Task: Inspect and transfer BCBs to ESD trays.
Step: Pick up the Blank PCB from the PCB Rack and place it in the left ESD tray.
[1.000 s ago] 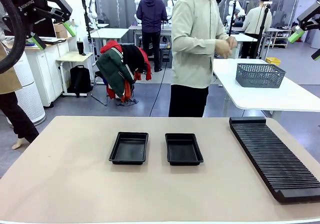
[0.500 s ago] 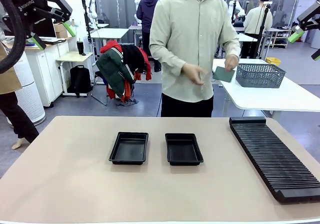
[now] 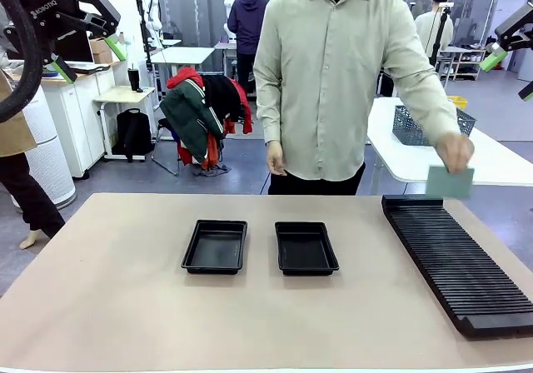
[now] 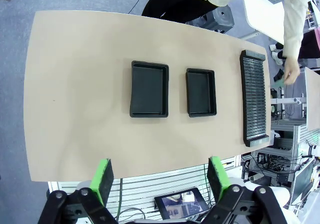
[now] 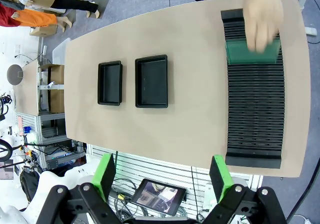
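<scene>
Over the far end of the slotted rack (image 3: pixel 466 281), a person's hand (image 3: pixel 455 151) holds a circuit board (image 3: pixel 450 181), thin, stiff, probably light, best pinched by its edges; left gripper (image 4: pixel 160 166) and right gripper (image 5: pixel 162 163) gape wide.
</scene>
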Controlling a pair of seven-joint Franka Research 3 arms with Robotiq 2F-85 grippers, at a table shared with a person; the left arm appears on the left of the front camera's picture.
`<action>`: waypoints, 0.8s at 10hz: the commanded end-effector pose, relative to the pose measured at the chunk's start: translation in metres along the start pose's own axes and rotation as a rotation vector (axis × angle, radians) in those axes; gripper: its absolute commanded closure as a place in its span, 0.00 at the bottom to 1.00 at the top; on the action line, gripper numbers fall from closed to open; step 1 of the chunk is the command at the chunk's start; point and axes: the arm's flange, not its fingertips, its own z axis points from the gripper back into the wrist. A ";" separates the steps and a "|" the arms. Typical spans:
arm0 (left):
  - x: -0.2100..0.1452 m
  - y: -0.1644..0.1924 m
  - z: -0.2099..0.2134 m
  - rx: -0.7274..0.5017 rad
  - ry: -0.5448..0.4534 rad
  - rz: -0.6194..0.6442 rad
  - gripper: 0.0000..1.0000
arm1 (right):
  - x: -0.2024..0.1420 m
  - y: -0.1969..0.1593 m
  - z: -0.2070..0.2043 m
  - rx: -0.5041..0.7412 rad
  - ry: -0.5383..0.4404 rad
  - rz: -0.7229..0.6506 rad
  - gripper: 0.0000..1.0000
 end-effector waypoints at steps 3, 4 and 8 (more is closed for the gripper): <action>0.000 0.000 0.000 -0.005 0.000 0.002 0.00 | 0.000 0.000 0.000 0.000 0.000 -0.001 0.00; 0.000 0.000 0.000 -0.005 0.000 0.002 0.00 | 0.000 0.000 0.000 0.000 0.000 -0.001 0.00; 0.000 0.000 0.000 -0.005 0.000 0.002 0.00 | 0.000 0.000 0.000 0.000 0.000 -0.001 0.00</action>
